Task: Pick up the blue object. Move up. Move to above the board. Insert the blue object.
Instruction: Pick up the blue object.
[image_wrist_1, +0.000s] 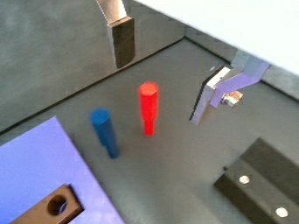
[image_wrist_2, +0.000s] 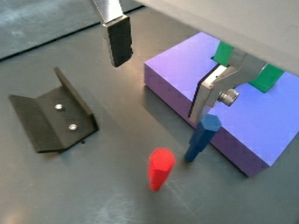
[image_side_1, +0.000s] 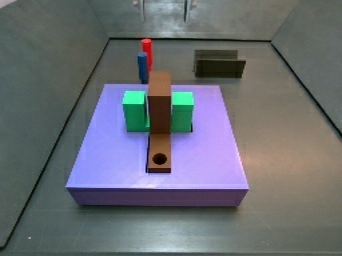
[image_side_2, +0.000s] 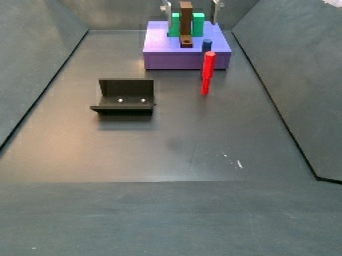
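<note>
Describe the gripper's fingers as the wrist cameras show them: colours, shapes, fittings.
In both wrist views the gripper above the floor has two flat silver plate fingers, each tipped with a dark rectangular pad. One finger carries a small metal bolt. No cables or markings show.

Claw (image_wrist_1: 163, 74) — raised off the floor, silver fingers (image_wrist_2: 117, 39) spread, nothing between

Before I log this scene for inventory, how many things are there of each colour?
Blue: 1, peg
Red: 1, peg
Purple: 1, slab
Green: 2, blocks
Brown: 1, board
Dark: 1, fixture
Total: 7
The pincer hangs above the pegs.
</note>
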